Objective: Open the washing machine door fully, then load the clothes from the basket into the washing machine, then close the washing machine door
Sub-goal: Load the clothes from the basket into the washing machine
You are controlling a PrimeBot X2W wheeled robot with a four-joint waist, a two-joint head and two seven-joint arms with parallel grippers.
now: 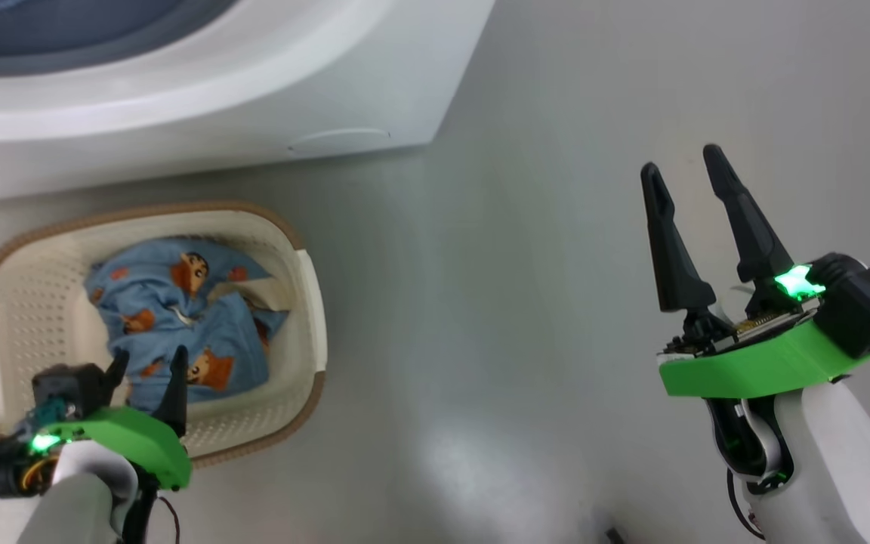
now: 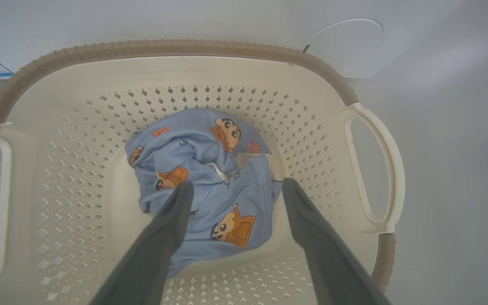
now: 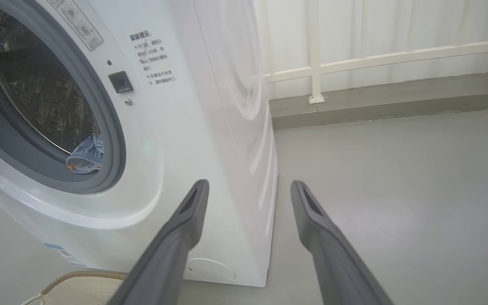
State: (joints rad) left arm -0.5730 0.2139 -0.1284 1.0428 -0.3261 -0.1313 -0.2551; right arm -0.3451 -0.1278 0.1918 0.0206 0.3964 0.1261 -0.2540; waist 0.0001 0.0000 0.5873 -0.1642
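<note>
left pincer (image 2: 237, 183): jaws at full spread, nothing held; fingers point down into the basket, both tips over the near part of the fabric heap; contact with the cloth cannot be told.
clothes (image 2: 197, 156): crumpled light-blue fabric with orange-brown cartoon figures, directly under and between the left pincer's fingers, on the basket bottom.
basket (image 2: 172, 45): cream, perforated, brown rim, white side handles; surrounds the left pincer's tips on all sides; stands on the floor (image 1: 526, 302).
blue garment (image 3: 85, 156): lies at the lower lip of the drum (image 3: 36, 97), just inside the grey seal (image 3: 112, 140), ahead and left of the right pincer.
washing machine (image 3: 176, 140): white, mouth uncovered; beyond the basket from the left pincer.
right pincer (image 1: 680, 160): jaws wide apart, empty; hangs over bare floor, well apart from basket and clothes.
step in hand: loading, judged from one piece in the drum and fabric left in the basket.
next move: likely lower the left pincer onto the heap, close on a thick fold, lift clear of the rim, carry to the drum.
</note>
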